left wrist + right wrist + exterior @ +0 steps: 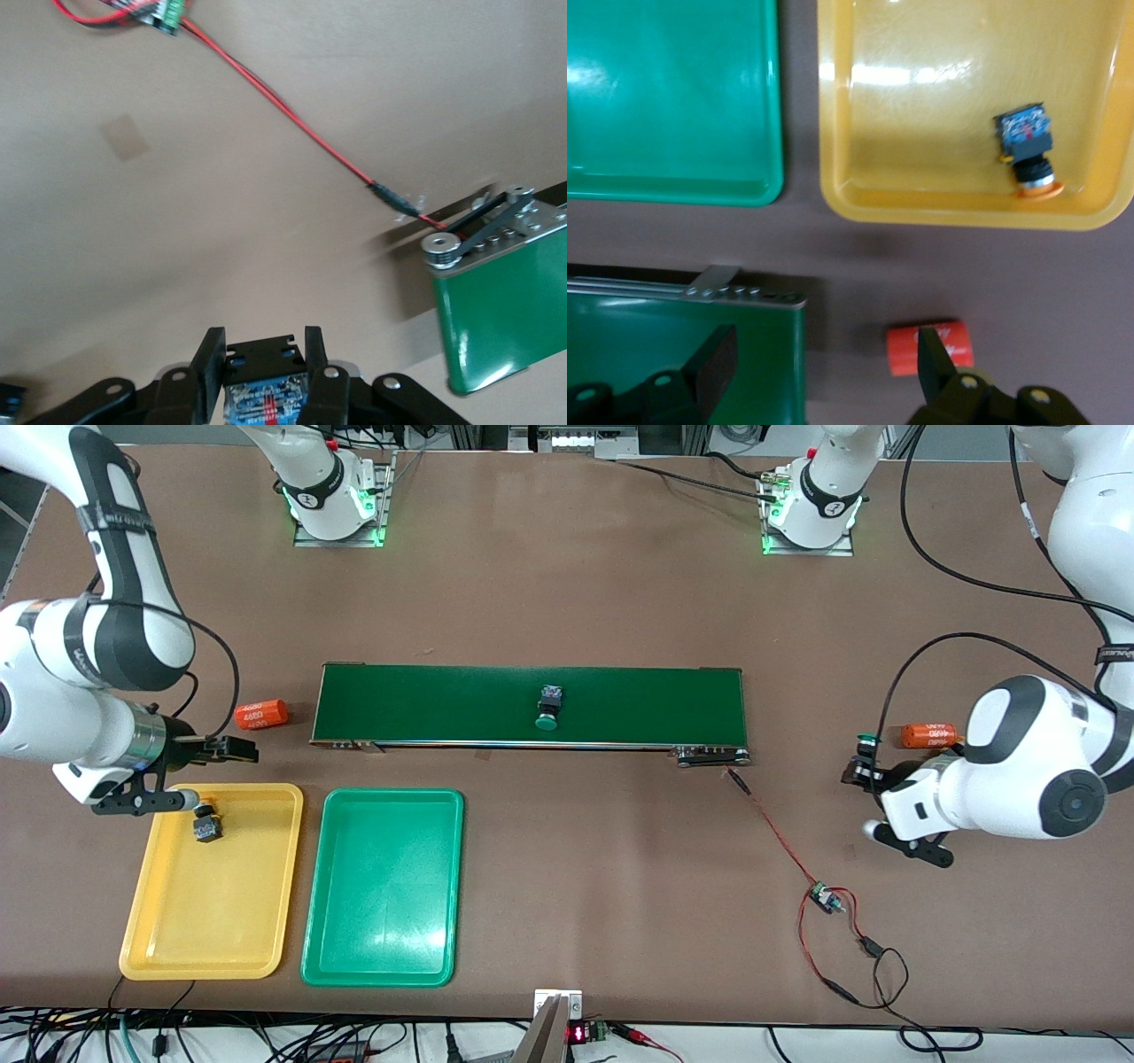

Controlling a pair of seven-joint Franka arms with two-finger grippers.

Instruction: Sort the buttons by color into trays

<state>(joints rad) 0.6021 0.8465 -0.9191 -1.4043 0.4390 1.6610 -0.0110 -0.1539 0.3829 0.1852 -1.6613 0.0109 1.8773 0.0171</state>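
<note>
One button [549,707] with a green cap lies on the dark-green conveyor belt [443,704]. Another button [207,824] [1028,146] with an orange cap lies in the yellow tray [213,903] [921,133], at the end nearest the belt. The green tray [383,886] [673,106] beside it holds nothing. My right gripper [237,750] [824,367] is open and empty, over the table between the yellow tray and the belt's end. My left gripper [861,766] [263,372] is shut on a third button [266,385], over the table past the belt's other end; a green cap [866,737] shows on it.
An orange cylinder [262,714] [930,347] lies by the belt's end near the right gripper. Another orange cylinder [928,735] lies by the left gripper. Red wires with a small circuit board [828,899] run from the belt's roller end [496,239] toward the front camera.
</note>
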